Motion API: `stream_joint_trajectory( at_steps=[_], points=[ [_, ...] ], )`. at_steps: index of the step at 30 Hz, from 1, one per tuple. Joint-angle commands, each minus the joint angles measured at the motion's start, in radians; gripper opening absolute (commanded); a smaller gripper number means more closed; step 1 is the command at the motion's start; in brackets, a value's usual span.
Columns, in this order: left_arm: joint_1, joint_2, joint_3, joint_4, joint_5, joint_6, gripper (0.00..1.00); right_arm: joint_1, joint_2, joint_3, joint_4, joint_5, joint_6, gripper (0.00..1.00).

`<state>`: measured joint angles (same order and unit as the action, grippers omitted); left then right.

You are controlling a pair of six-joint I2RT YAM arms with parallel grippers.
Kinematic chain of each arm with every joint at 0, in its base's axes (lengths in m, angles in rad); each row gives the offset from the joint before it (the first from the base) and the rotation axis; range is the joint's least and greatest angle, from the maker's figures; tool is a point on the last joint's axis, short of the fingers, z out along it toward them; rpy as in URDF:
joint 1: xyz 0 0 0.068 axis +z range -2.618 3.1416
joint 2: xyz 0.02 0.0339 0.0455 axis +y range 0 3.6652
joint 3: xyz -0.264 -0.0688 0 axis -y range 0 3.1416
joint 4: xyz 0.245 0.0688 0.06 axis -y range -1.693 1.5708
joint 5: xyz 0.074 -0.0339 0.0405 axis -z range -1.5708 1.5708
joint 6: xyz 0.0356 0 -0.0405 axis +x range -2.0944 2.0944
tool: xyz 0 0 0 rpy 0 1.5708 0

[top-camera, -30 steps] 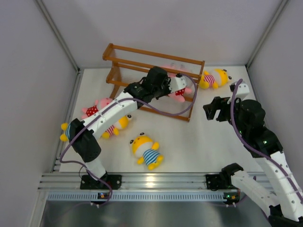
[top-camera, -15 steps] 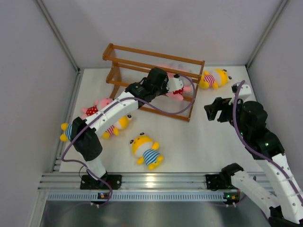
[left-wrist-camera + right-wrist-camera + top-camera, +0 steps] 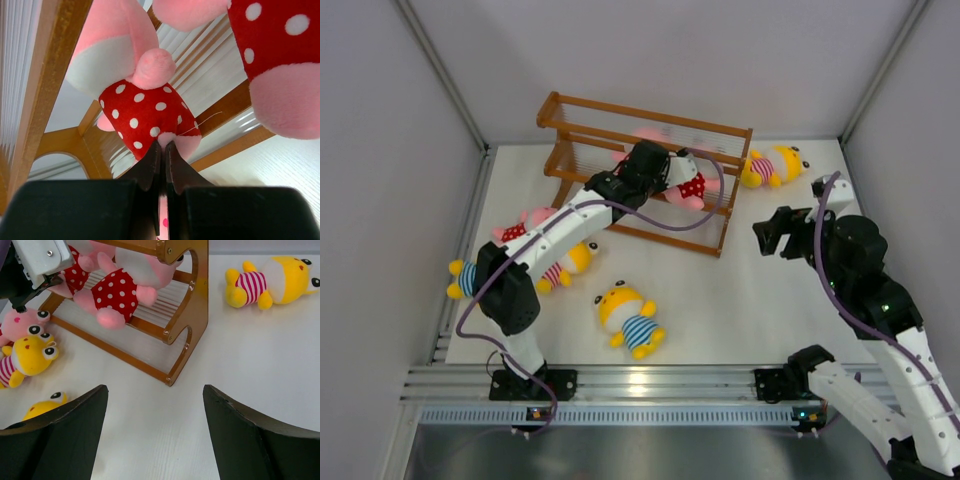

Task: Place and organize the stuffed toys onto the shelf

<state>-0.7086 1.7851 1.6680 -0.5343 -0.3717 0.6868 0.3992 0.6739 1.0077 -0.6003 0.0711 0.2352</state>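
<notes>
The brown wooden shelf (image 3: 620, 112) stands at the back of the table. My left gripper (image 3: 672, 172) reaches into it and is shut on the foot of a pink toy in a red white-dotted outfit (image 3: 145, 110), holding it among the shelf's rod tiers (image 3: 50, 75). A second pink dotted toy (image 3: 280, 60) lies on the shelf just right of it; both show in the right wrist view (image 3: 117, 290). My right gripper (image 3: 155, 390) is open and empty above bare table, right of the shelf's end frame (image 3: 197, 290).
A yellow toy in a pink-striped shirt (image 3: 772, 165) lies right of the shelf. A yellow blue-striped toy (image 3: 630, 318) lies at front centre. A pink toy (image 3: 525, 225), a yellow pink-striped one (image 3: 565, 265) and another yellow blue-striped one (image 3: 460, 280) lie at the left.
My left gripper has moved left and back, deeper into the shelf, carrying the pink dotted toy. The right arm has barely moved.
</notes>
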Motion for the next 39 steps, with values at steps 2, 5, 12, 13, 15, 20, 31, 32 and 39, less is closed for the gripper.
stream_joint_trajectory(
  at_steps=[2, 5, 12, 13, 15, 20, 31, 32, 39],
  points=[
    [0.006, -0.001, 0.050, 0.020, -0.006, -0.041, 0.00, 0.015, -0.008, 0.006, 0.002, 0.012, -0.010, 0.77],
    [0.006, 0.026, 0.081, 0.020, -0.018, -0.055, 0.01, 0.013, -0.008, 0.006, 0.002, 0.009, -0.010, 0.77],
    [-0.006, -0.035, 0.044, 0.017, -0.009, -0.066, 0.46, 0.015, -0.014, 0.003, -0.010, 0.022, -0.019, 0.78],
    [-0.008, -0.047, 0.029, 0.017, -0.010, -0.066, 0.51, 0.015, -0.013, 0.002, -0.007, 0.022, -0.017, 0.78],
    [-0.022, -0.081, 0.013, 0.011, -0.009, -0.063, 0.67, 0.015, -0.005, 0.002, -0.003, 0.015, -0.019, 0.78],
    [-0.048, -0.121, 0.041, -0.071, -0.016, -0.087, 0.84, 0.015, 0.006, 0.000, 0.007, 0.001, -0.014, 0.78],
    [-0.060, -0.265, 0.038, -0.219, -0.116, -0.115, 0.98, 0.015, -0.005, -0.018, 0.013, -0.008, -0.014, 0.78],
    [-0.061, -0.282, 0.038, -0.242, -0.124, -0.125, 0.98, 0.015, -0.005, -0.021, 0.014, -0.011, -0.013, 0.78],
    [0.139, -0.372, 0.033, -0.340, -0.038, -0.252, 0.95, 0.015, -0.037, -0.057, 0.027, -0.039, -0.007, 0.78]
  ],
)
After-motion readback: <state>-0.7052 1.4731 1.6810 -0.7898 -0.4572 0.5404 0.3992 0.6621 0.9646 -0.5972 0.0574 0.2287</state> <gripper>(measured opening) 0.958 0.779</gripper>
